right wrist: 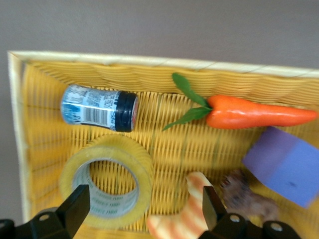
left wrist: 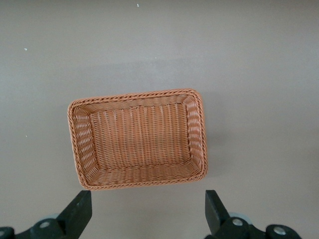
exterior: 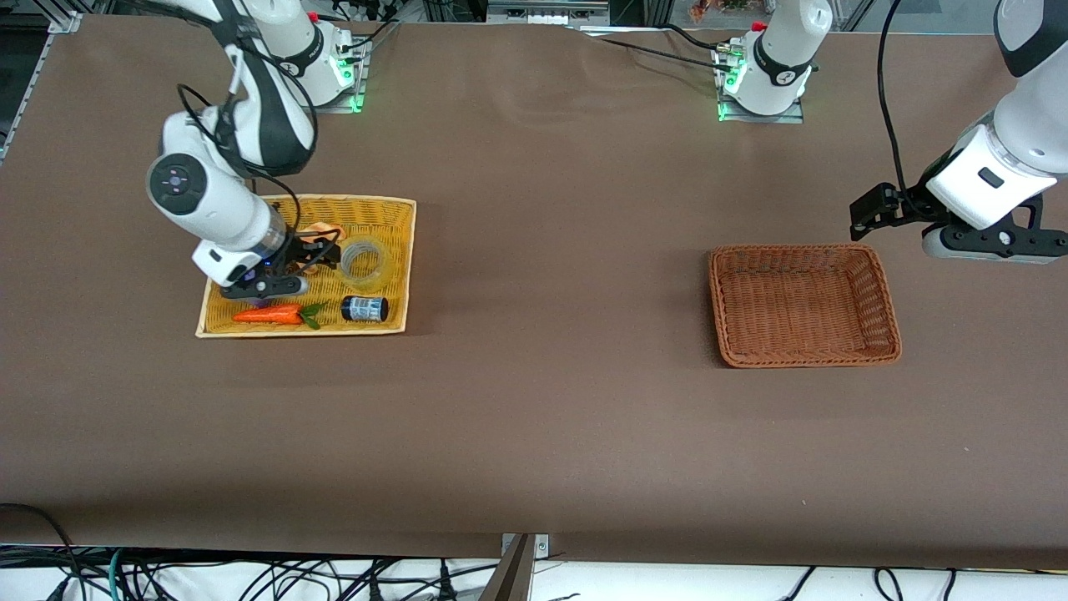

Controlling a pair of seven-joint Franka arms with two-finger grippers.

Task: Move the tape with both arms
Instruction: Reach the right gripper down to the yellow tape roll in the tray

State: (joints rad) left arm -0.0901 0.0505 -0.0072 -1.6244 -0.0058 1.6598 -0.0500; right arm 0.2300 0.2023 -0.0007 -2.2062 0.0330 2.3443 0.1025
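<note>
A rectangular brown wicker basket sits on a plain brown table surface, seen from directly above through the left wrist camera. The basket has a braided rim and rounded corners, with a flat woven bottom that holds nothing. Its edges sit slightly skewed to the frame. Below it in the picture, the two black fingers of the left gripper stand wide apart, above bare table just beside the basket's long edge.
</note>
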